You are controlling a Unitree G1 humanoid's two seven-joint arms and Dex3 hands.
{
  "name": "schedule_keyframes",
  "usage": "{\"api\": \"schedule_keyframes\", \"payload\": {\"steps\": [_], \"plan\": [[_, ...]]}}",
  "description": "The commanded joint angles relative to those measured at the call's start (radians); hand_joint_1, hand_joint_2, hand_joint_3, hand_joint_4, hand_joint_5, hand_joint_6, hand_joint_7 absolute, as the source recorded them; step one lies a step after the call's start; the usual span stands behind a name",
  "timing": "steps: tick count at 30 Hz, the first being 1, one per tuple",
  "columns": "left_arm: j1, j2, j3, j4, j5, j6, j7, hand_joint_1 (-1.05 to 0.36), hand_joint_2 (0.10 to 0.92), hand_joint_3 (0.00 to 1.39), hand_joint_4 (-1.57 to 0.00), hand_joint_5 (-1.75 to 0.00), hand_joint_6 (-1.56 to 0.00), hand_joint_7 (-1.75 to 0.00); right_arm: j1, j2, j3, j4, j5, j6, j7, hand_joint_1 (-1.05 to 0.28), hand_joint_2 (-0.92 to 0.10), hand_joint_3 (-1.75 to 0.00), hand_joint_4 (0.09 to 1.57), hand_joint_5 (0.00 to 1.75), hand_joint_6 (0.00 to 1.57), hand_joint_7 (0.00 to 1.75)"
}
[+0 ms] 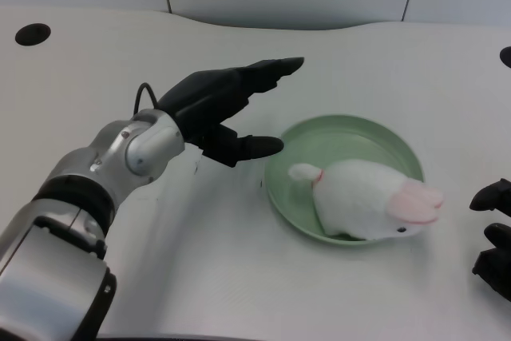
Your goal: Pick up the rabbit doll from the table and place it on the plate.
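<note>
A white rabbit doll (363, 197) with pink ears lies on the green plate (359, 135) right of the table's middle. Its ears reach over the plate's right rim and its small tail points left. My left hand (225, 103) hovers to the left of the plate with its fingers stretched out and apart, holding nothing. The thumb tip is close to the plate's left rim, and the hand is not touching the doll.
My right hand (495, 237) shows at the picture's right edge, just right of the doll's ears. A dark round hole (33, 34) is in the table at the far left. The table's back edge meets a wall at the top.
</note>
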Motion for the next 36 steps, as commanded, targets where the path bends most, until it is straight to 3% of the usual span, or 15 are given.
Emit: {"api": "schedule_keyframes", "payload": {"steps": [1,5,7,10,12,15,16,18,22,26,29,32,33,34,36], "plan": [[0.017,0.018,0.022,-0.006,-0.020,-0.012,-0.026,-1.05,0.921,0.74,-0.26,-0.16,-0.15,-0.06,0.000,-0.018,-0.012,0.006,0.005,-0.002,-0.004,-0.41,-0.92,-0.08,1.32,1.75,0.90,1.75],[0.114,0.014,0.242,-0.003,-0.273,0.000,-0.271,-1.01,0.921,0.70,-0.35,-0.26,-0.19,-0.07,0.001,-0.023,-0.015,0.006,0.007,-0.005,-0.006,-0.41,-0.92,-0.07,1.37,1.75,0.93,1.75],[0.147,-0.003,0.351,-0.010,-0.405,0.042,-0.411,-0.99,0.921,0.71,-0.21,-0.62,-0.22,-0.06,0.001,-0.023,-0.014,0.005,0.006,-0.009,-0.006,-0.41,-0.92,-0.07,1.38,1.75,0.93,1.75],[0.168,-0.031,0.479,-0.027,-0.563,0.158,-0.592,-0.99,0.921,0.73,-0.12,-0.87,-0.24,-0.06,-0.002,-0.025,-0.010,0.006,0.001,-0.012,-0.012,-0.42,-0.92,-0.08,1.43,1.75,1.11,1.75],[0.185,-0.041,0.550,-0.038,-0.651,0.249,-0.690,-0.99,0.921,0.73,-0.11,-0.91,-0.24,-0.05,-0.006,-0.025,-0.011,0.010,0.003,-0.009,-0.012,-0.42,-0.92,-0.08,1.45,1.75,1.14,1.75],[0.210,-0.052,0.640,-0.056,-0.759,0.377,-0.808,-1.00,0.921,0.74,-0.10,-0.92,-0.28,-0.07,-0.011,-0.024,-0.014,0.016,0.006,-0.006,-0.011,-0.42,-0.92,-0.07,1.45,1.75,1.06,1.75],[0.227,-0.046,0.663,-0.067,-0.788,0.407,-0.839,-1.00,0.921,0.74,-0.10,-0.92,-0.28,-0.07,-0.009,-0.026,-0.011,0.015,0.001,-0.012,-0.015,-0.42,-0.92,-0.07,1.45,1.75,1.06,1.75],[0.250,-0.038,0.694,-0.085,-0.824,0.447,-0.878,-1.00,0.921,0.74,-0.11,-0.92,-0.28,-0.07,-0.007,-0.029,-0.007,0.014,-0.004,-0.021,-0.019,-0.43,-0.92,-0.08,1.49,1.75,1.18,1.75],[0.275,-0.015,0.760,-0.121,-0.890,0.498,-0.899,-0.98,0.921,0.73,-0.14,-0.87,-0.32,-0.07,-0.007,-0.034,-0.005,0.018,-0.007,-0.021,-0.019,-0.43,-0.92,-0.08,1.51,1.75,1.22,1.75],[0.295,-0.002,0.776,-0.140,-0.905,0.520,-0.906,-0.98,0.921,0.74,-0.15,-0.84,-0.32,-0.06,-0.006,-0.034,-0.007,0.019,-0.005,-0.029,-0.018,-0.43,-0.92,-0.08,1.48,1.75,1.15,1.75],[0.322,0.013,0.783,-0.147,-0.916,0.544,-0.920,-0.96,0.921,0.74,-0.17,-0.85,-0.33,-0.06,-0.009,-0.034,-0.010,0.023,-0.002,-0.028,-0.018,-0.43,-0.92,-0.08,1.38,1.75,0.93,1.75],[0.331,0.018,0.785,-0.152,-0.918,0.562,-0.931,-0.95,0.921,0.73,-0.19,-0.87,-0.37,-0.08,-0.012,-0.035,-0.009,0.028,-0.003,-0.028,-0.011,-0.45,-0.92,-0.08,1.44,1.75,1.05,1.75],[0.350,0.024,0.785,-0.159,-0.918,0.568,-0.945,-0.95,0.921,0.73,-0.19,-0.87,-0.38,-0.08,-0.010,-0.036,-0.005,0.025,-0.008,-0.040,-0.018,-0.45,-0.92,-0.08,1.44,1.75,1.06,1.75],[0.366,0.030,0.785,-0.166,-0.918,0.574,-0.956,-0.92,0.921,0.68,-0.32,-0.96,-0.54,-0.17,-0.008,-0.036,-0.003,0.023,-0.013,-0.051,-0.023,-0.45,-0.92,-0.10,1.45,1.75,1.12,1.75],[0.395,0.039,0.779,-0.181,-0.914,0.576,-0.993,-0.89,0.921,0.61,-0.38,-1.10,-0.65,-0.25,-0.008,-0.036,-0.001,0.022,-0.014,-0.051,-0.025,-0.44,-0.92,-0.10,1.46,1.75,1.19,1.75]]}}
